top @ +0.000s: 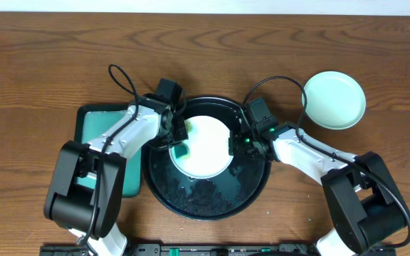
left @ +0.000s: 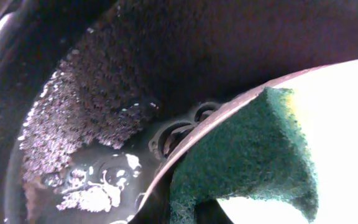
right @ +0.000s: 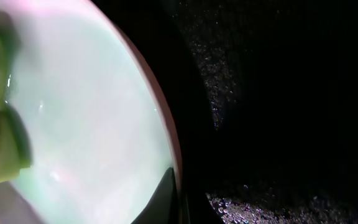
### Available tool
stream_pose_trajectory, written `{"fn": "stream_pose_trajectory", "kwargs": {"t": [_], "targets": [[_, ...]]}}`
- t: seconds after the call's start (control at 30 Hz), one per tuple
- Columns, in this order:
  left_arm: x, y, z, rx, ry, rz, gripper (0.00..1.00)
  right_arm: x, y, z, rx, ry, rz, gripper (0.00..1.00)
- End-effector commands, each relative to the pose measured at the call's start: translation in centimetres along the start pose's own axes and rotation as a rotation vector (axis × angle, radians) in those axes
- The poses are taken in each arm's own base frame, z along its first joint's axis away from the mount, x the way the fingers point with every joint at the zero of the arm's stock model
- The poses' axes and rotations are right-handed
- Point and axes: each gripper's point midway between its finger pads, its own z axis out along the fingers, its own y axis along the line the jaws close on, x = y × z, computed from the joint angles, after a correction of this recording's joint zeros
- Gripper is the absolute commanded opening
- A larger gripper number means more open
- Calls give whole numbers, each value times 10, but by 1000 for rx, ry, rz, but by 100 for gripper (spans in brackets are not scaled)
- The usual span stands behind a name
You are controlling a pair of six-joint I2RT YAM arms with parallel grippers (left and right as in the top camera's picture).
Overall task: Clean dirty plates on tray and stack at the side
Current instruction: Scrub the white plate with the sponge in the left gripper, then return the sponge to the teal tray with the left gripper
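Plate in wash: a pale plate (top: 206, 146) lies in the wet black tray (top: 205, 210), apparently mid-scrub.
Left claw (top: 179, 139): clenched on a green sponge (top: 181, 151) at the plate's left edge.
Right claw (top: 235, 142): pinching the plate's right rim.
Done: one mint plate (top: 334, 99) sits aside on the worktop (top: 34, 57).
Left: finishing and stacking this plate; no third plate is in sight.

So I count two plates (top: 208, 146) (top: 334, 99), one black tray (top: 208, 208), one teal tray (top: 95, 117), one green sponge (top: 182, 150), two robot arms (top: 123, 134) (top: 310, 151).
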Motion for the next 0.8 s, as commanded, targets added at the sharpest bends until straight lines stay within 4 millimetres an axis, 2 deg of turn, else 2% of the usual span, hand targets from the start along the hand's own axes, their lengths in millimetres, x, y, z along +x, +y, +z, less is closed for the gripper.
{"fn": "stream_pose_trajectory", "kwargs": {"t": [0.0,0.17,0.37,0.47,0.53,0.6,0.77], "targets": [[9,99,10,-415,-25,-47,7,26,-14,13,57,79,5,1],[5,75,-18,-338,-104,22,7,26,-14,13,57,79,4,1],[3,32,-72,-162,-256,85,7,25,-15,13,61,77,4,1],[1,24,-99,-101,-337,88,7,25,-15,13,60,77,5,1],[-2,24,-116,-82,-392,80,7,25,-15,13,61,78,5,1],[-8,35,-130,-110,-452,56,7,25,-15,13,61,78,5,1],[-20,74,-141,-239,-502,-29,7,26,-15,13,62,81,6,1]]}}
